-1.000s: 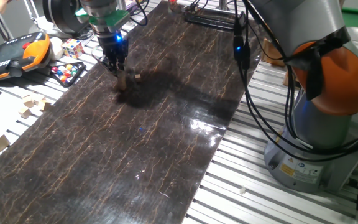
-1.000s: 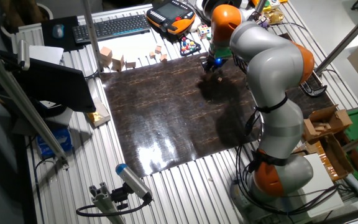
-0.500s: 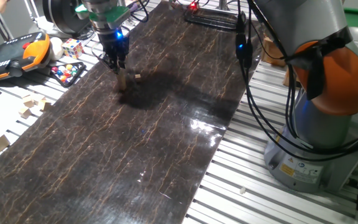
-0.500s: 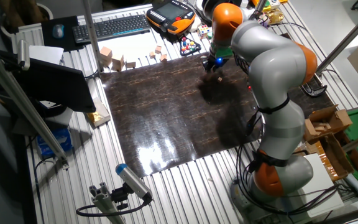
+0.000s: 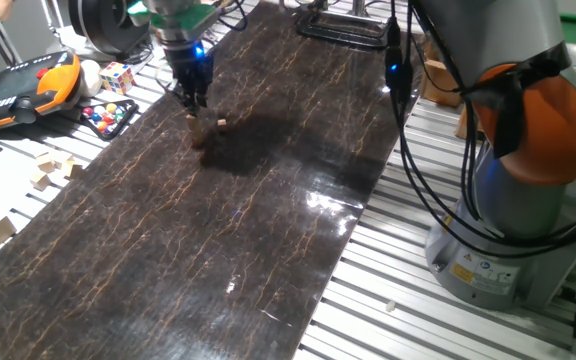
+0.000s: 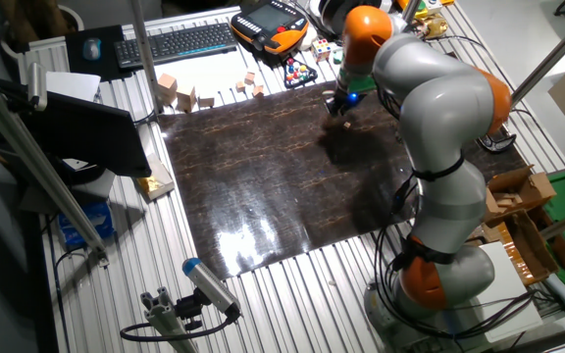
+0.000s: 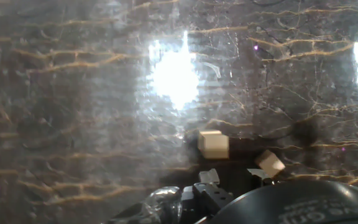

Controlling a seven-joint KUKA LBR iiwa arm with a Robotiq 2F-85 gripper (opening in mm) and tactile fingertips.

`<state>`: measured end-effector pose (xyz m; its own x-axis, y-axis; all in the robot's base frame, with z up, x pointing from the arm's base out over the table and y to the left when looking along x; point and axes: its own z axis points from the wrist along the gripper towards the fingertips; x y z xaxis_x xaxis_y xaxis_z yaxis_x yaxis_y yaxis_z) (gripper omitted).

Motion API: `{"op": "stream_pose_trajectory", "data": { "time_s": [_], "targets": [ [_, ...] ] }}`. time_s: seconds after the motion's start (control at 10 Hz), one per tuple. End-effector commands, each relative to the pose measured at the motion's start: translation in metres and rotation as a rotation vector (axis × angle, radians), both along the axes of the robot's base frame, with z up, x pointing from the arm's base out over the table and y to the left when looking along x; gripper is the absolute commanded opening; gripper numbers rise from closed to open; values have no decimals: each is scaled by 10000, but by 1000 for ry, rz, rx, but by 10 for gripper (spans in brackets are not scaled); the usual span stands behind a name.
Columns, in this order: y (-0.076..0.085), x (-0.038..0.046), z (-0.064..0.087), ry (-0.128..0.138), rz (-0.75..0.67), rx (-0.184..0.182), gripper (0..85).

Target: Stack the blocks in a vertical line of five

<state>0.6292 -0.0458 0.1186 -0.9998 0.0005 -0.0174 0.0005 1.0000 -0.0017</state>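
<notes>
A short upright stack of tiny tan wooden blocks (image 5: 197, 128) stands on the dark marble mat (image 5: 218, 230), near its far left part. One loose block (image 5: 222, 124) lies just right of it. My gripper (image 5: 192, 97) hangs just above the stack, clear of it, with its fingers slightly apart and nothing in them. In the hand view I look down on the stack's top (image 7: 213, 144) and the loose block (image 7: 270, 163) beside it. In the other fixed view the gripper (image 6: 339, 101) is above the stack (image 6: 347, 123). I cannot count the blocks in the stack.
Left of the mat are a multicoloured puzzle cube (image 5: 117, 76), a tray of coloured balls (image 5: 108, 116), an orange teach pendant (image 5: 28, 88) and larger pale wooden blocks (image 5: 53, 170). The arm's base (image 5: 508, 230) and cables stand on the right.
My gripper has stayed almost in place above the stack. The stack and the loose block have stayed in place.
</notes>
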Motion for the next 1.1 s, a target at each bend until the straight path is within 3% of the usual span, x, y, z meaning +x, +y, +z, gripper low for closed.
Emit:
{"op": "stream_pose_trajectory", "data": {
  "time_s": [0.0, 0.4, 0.6, 1.0],
  "targets": [
    [-23, -18, -11, -3, 9, -3, 313],
    [-98, -65, -50, 0, 156, -2, 310],
    [-117, -74, -65, -5, 251, -31, 310],
    [-147, -91, -121, -5, 256, 1, 310]
  ]
}}
